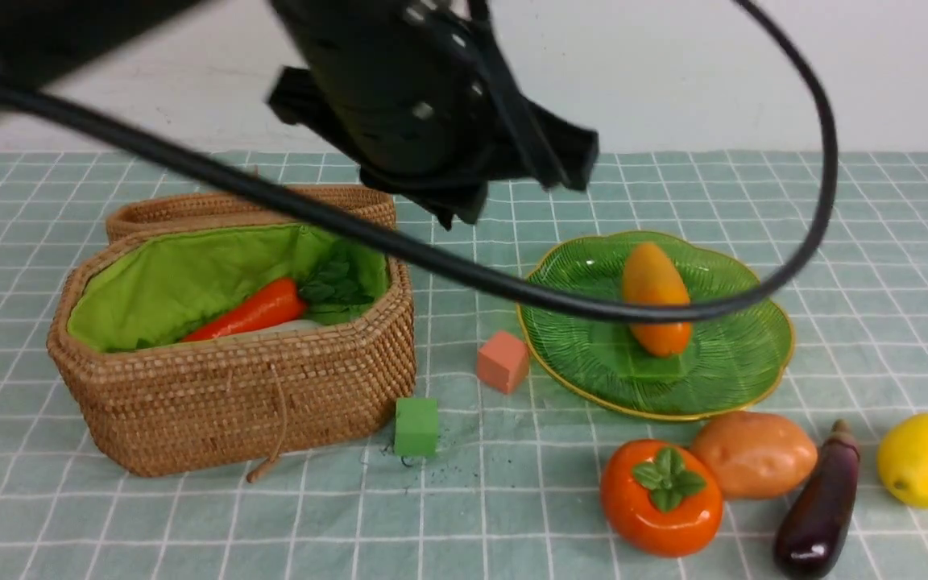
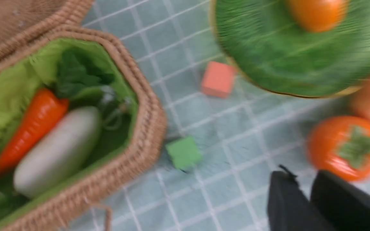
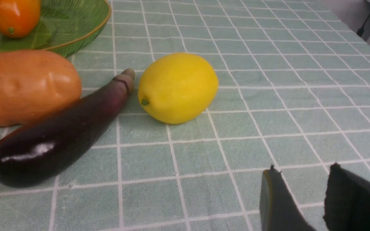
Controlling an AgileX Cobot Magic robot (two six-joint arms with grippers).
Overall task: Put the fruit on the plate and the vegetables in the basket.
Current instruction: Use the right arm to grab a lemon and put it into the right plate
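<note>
- The front view shows the whole checked cloth [image 1: 109,524], but a big black arm [image 1: 424,105] and a cable [image 1: 464,274] hide part of it.
- In the front view only a thin bit of the white radish [image 2: 56,150] peeks out. The left wrist view shows nearly all of it, lying right beside the carrot [image 1: 258,310].
- The front view shows the left gripper [image 2: 302,179], and so does the left wrist view. Its fingers are almost pressed together and hold nothing. This view is blurry.
- Only the right wrist view shows the right gripper [image 3: 303,173]. Its fingers are a little apart, with nothing between them. It hangs near the lemon [image 1: 927,459].
- The right wrist view also shows the stem end of the eggplant [image 1: 818,503] just beside the lemon.
- The basket [image 1: 230,403] is open, with its lid [image 1: 190,209] lying behind it. The carrot and the radish are inside, on the green lining.
- The plate [image 1: 722,379] holds one fruit, the mango [image 1: 656,298].
- The persimmon [image 1: 661,498], the potato [image 1: 754,453], the eggplant and the lemon lie on the cloth in front of the plate.
- A pink cube [image 1: 503,361] and a green cube [image 1: 416,427] sit on the cloth between the basket and the plate.
</note>
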